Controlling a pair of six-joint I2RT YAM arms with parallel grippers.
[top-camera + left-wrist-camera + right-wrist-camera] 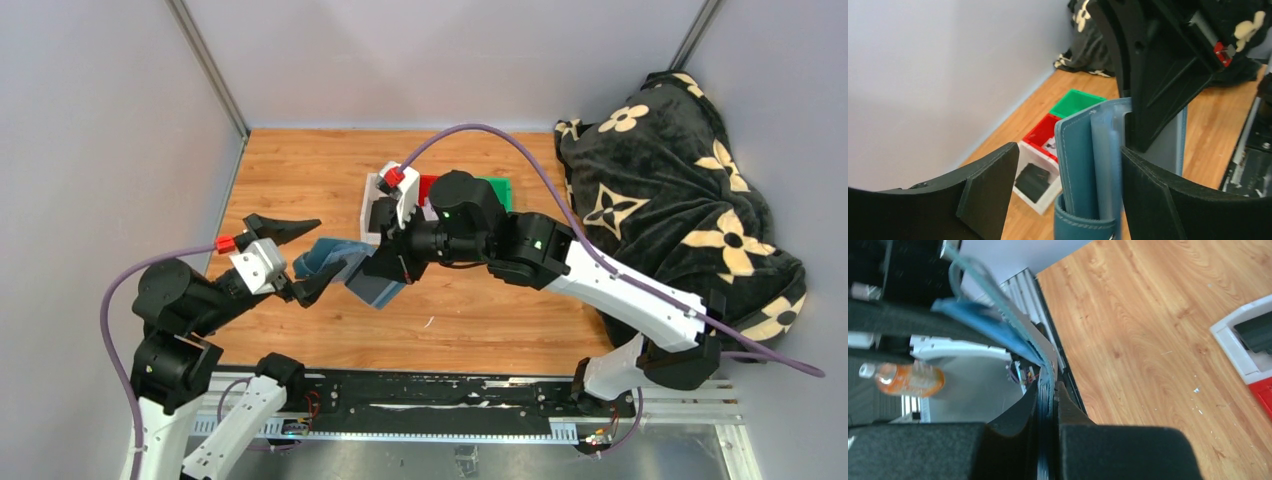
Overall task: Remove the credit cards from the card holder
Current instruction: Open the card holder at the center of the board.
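The slate-blue card holder (pixel 375 290) hangs open above the table's middle left. My right gripper (pixel 385 265) is shut on one edge of it; in the right wrist view the jaws (pixel 1048 390) pinch its thin blue layers (pixel 1047 405). My left gripper (pixel 325 248) is open with the holder's other flap (pixel 1083 165) between its fingers (pixel 988 190), close against the right one. Pale sleeves (pixel 1104 150) show inside the fold; I cannot tell cards in them. A dark flat card (pixel 1032 181) lies in the white bin (pixel 1048 202).
White (pixel 368 205), red (pixel 428 185) and green (pixel 497 190) bins stand in a row behind the grippers. A black flowered blanket (pixel 680 200) fills the right side. Walls close in at the left and back. An orange bottle (pixel 908 380) lies beyond the table's near edge.
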